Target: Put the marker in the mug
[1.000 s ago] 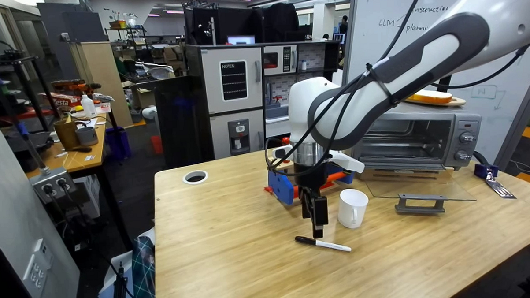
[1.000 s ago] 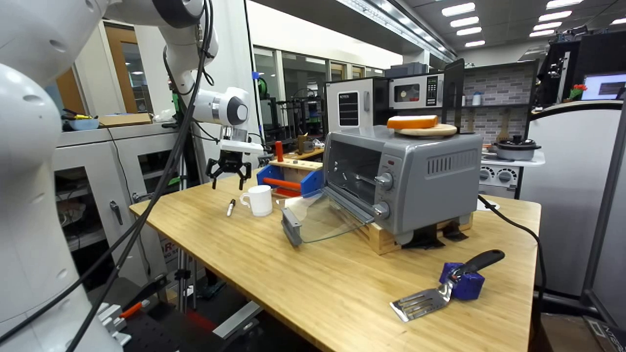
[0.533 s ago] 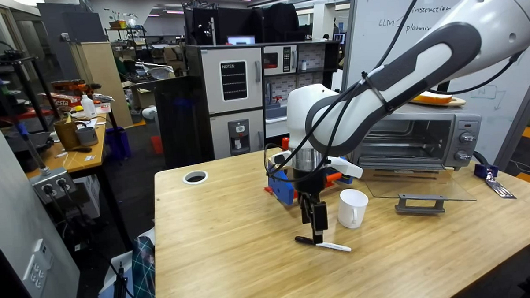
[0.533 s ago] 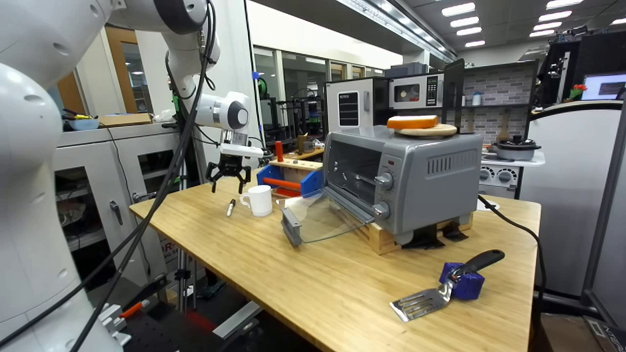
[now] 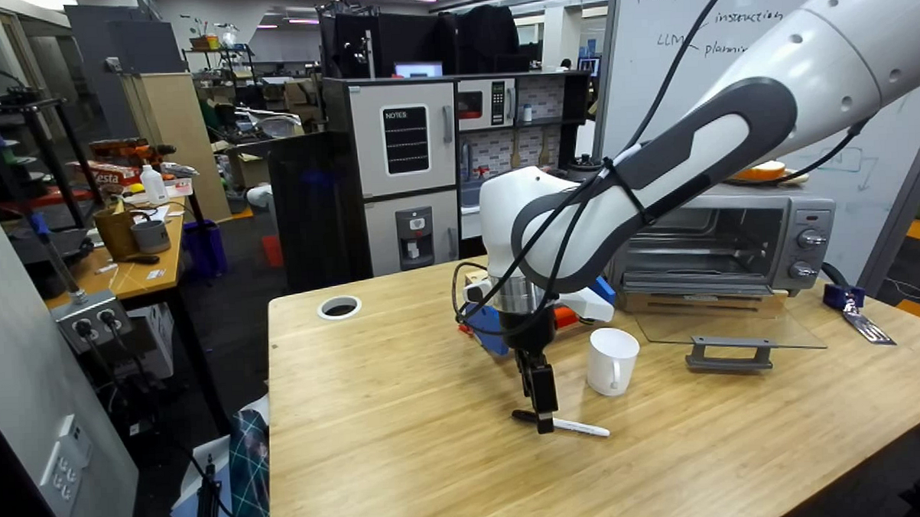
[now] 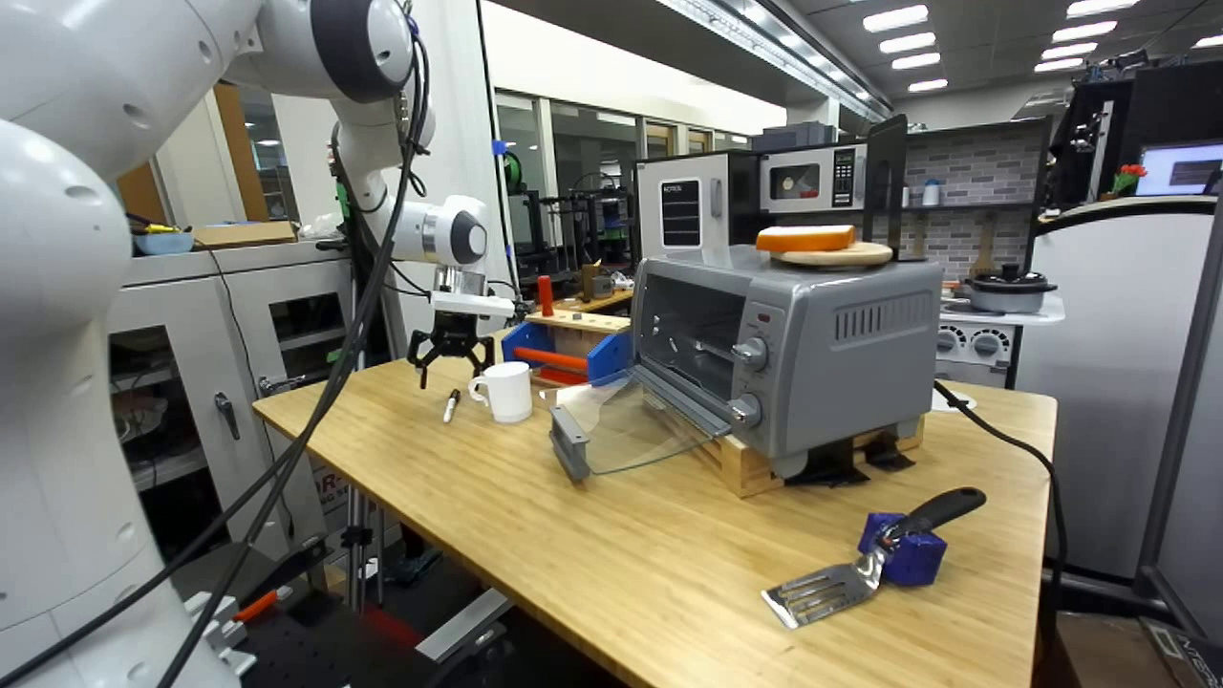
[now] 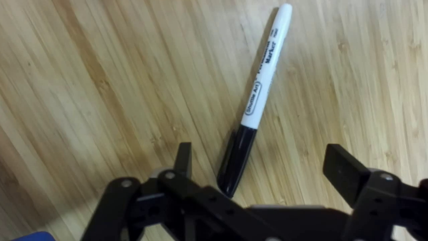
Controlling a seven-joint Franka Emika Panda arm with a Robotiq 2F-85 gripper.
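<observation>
The marker (image 7: pixel 257 103), white with a black cap, lies flat on the wooden table. In both exterior views it rests beside the white mug (image 5: pixel 613 360), which stands upright; the mug (image 6: pixel 506 392) has its handle towards the marker (image 6: pixel 451 406). Pointing down above the capped end, my gripper (image 7: pixel 260 160) is open wide. In the wrist view the black cap reaches between its fingers, nearer the left one, and touches neither. An exterior view has the gripper (image 5: pixel 540 416) covering part of the cap. How high the fingertips are over the table is hard to judge.
A red-and-blue toy block set (image 6: pixel 607 355) stands behind the mug. Beyond it is a grey toaster oven (image 6: pixel 841 354), its glass door (image 6: pixel 640 430) lowered over the table. A spatula (image 6: pixel 831 592) leans on a purple block (image 6: pixel 912 559). A round hole's rim (image 5: pixel 339 316) sits near the table corner.
My gripper has come down closer to the table over the marker. It has stayed open. Marker and mug have not moved.
</observation>
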